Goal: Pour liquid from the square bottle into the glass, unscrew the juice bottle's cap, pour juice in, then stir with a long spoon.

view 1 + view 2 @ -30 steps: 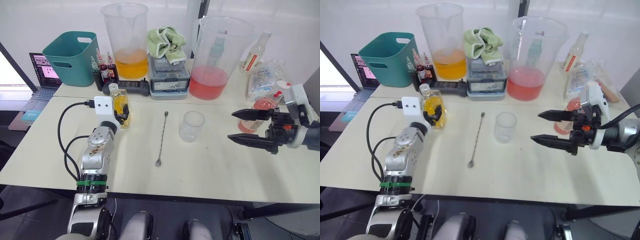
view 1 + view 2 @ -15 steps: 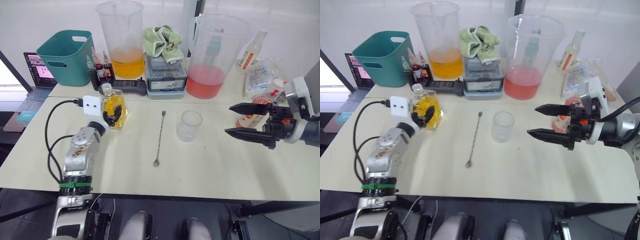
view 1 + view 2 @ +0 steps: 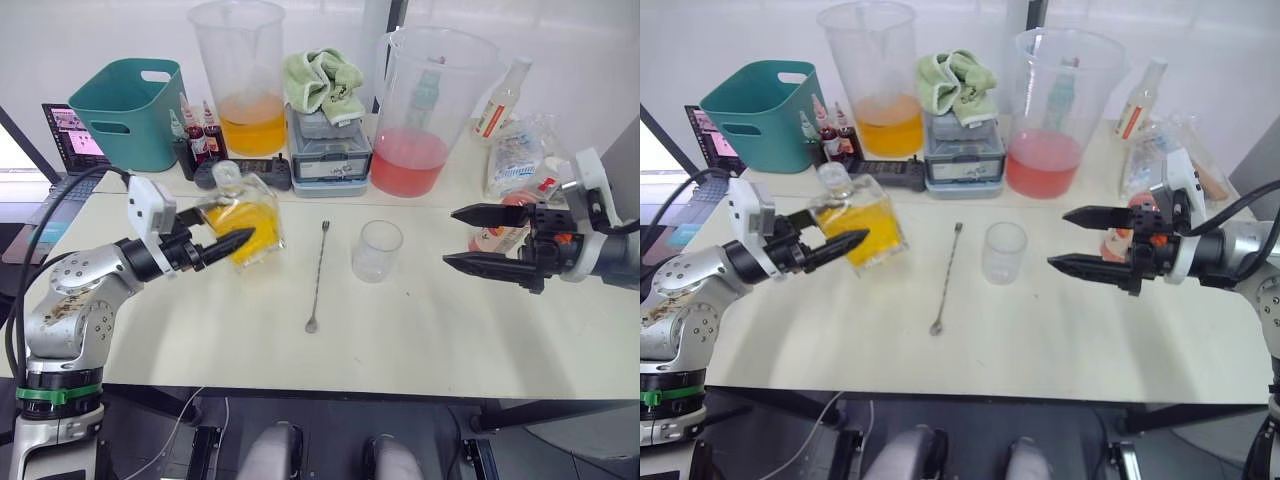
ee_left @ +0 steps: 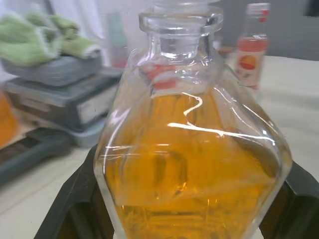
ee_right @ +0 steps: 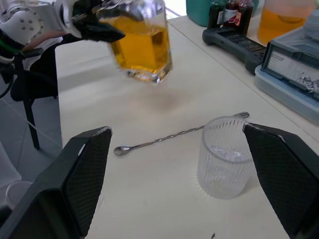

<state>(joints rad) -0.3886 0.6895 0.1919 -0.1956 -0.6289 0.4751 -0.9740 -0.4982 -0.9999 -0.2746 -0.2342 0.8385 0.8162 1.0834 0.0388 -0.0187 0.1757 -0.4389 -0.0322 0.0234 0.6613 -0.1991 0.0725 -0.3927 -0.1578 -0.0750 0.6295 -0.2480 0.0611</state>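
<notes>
Left gripper (image 3: 225,242): fingers clamp the square bottle (image 3: 243,213), lifted off the table (image 3: 420,330), tilted, left of the glass (image 3: 376,250).
Right gripper (image 3: 468,238): fingers spread wide, empty, right of the glass.
Long spoon (image 3: 319,276): flat, just left of the glass.
Juice bottle (image 3: 505,221): mostly hidden behind the right gripper.
Stopper: blurred.

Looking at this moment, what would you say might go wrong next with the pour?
1. The square bottle hangs lifted in the left tool with its stopper seemingly in place, so tipping may pour nothing or drop it.
2. The long spoon lies between bottle and glass; a low carry might knock it.
3. The open right tool sits beside the glass and could bump it.
</notes>
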